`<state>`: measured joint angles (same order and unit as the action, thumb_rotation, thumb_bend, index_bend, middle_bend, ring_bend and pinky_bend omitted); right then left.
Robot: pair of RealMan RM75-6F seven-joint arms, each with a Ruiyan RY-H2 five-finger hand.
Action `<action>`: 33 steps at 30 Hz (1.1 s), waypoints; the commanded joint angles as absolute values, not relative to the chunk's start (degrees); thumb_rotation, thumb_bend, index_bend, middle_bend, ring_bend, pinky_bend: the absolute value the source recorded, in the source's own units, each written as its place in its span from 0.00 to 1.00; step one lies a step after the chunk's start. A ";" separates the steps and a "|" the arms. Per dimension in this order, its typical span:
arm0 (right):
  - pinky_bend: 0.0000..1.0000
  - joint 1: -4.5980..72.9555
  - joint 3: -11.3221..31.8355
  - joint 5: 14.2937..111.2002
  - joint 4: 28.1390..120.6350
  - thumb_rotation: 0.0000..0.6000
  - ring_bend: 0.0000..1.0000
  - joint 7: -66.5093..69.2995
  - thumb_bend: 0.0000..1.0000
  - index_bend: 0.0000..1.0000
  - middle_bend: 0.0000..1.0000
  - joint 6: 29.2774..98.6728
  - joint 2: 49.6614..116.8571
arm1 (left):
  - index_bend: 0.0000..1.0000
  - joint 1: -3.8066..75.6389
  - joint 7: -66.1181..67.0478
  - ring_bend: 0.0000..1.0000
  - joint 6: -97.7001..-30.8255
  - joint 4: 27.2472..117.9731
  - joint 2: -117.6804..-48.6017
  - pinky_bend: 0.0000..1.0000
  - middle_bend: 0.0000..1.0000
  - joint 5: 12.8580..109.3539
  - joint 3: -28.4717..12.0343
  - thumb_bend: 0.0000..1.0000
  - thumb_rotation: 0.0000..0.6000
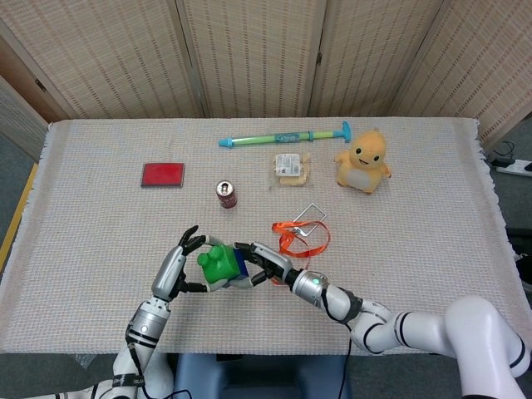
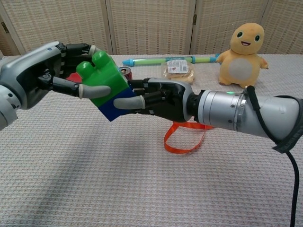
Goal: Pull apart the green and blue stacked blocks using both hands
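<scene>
A green block sits stacked on a blue block, both held tilted above the table near its front edge. My left hand grips the green block from the left, thumb across its front face. From the right, my right hand holds the blue block, its thumb lying along the seam. The two blocks are still joined.
An orange ribbon with a wire clip lies just behind the right hand. Farther back are a small can, a red card, a snack packet, a green-blue toy stick and an orange plush.
</scene>
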<state>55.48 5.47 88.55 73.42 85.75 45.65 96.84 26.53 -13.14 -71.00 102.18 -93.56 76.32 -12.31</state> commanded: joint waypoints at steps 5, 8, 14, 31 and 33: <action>0.22 55.01 6.31 86.26 72.65 1.00 0.41 82.70 0.33 0.67 0.52 45.26 98.14 | 0.59 26.52 -13.59 0.31 -71.05 102.13 -93.50 0.00 0.82 76.41 -12.35 0.50 1.00; 0.25 54.97 6.64 85.71 72.67 1.00 0.44 81.45 0.33 0.71 0.56 44.96 98.49 | 0.59 26.53 -13.84 0.31 -71.08 102.26 -93.42 0.00 0.82 76.43 -12.44 0.49 1.00; 0.26 54.48 5.77 85.22 72.55 1.00 0.45 78.99 0.33 0.74 0.57 43.71 98.70 | 0.59 26.73 -14.49 0.31 -71.39 102.24 -92.88 0.00 0.82 76.82 -13.25 0.50 1.00; 0.26 48.95 4.44 79.31 76.73 1.00 0.45 52.28 0.33 0.76 0.58 45.57 92.21 | 0.59 26.42 -19.15 0.31 -70.40 97.06 -91.32 0.00 0.83 75.63 -13.47 0.50 1.00; 0.26 48.36 4.29 76.53 78.63 1.00 0.45 45.84 0.33 0.76 0.58 44.55 90.31 | 0.59 26.17 -20.55 0.31 -69.73 95.42 -91.54 0.00 0.83 75.34 -12.78 0.50 1.00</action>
<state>50.27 4.48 81.40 75.45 56.71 45.31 93.81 26.44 -19.40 -70.36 96.71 -91.36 75.67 -13.44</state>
